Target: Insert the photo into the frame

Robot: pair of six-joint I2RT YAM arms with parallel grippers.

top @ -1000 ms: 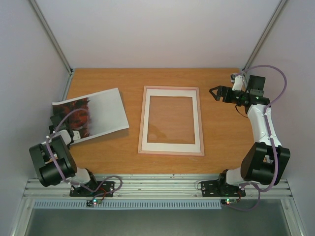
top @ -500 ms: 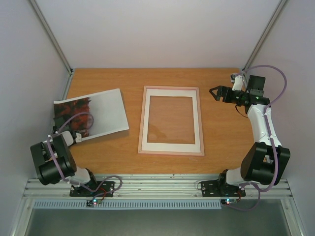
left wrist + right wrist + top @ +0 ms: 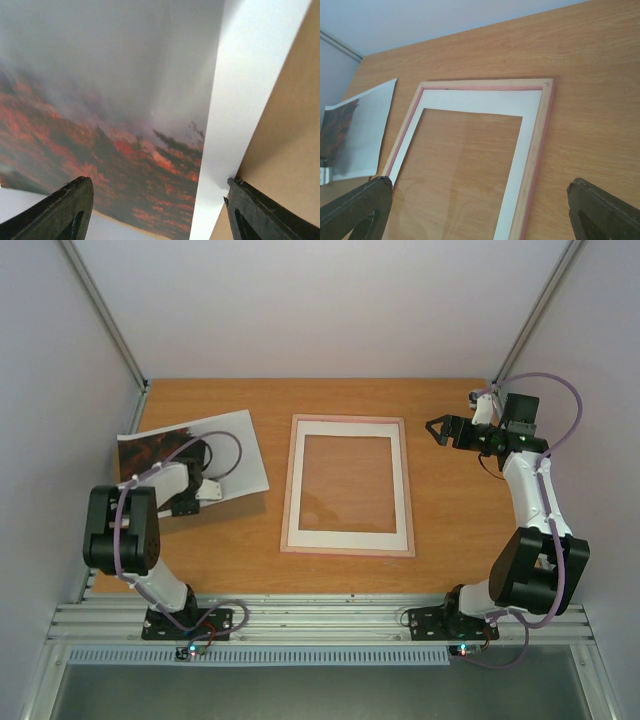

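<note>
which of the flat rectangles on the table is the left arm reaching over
The photo, the print with grey sky and red trees at the left of the table. The pink-rimmed frame lies in the middle, under neither arm.

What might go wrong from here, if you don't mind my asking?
1. The thin glossy autumn-trees photo lies on the wooden table; the open left fingers over it may slide or crease it rather than lift it.
2. The left arm's purple cable loops above the photo and could drag it.
3. The pink-rimmed rectangular frame holds a white mat; the photo could land askew.
</note>
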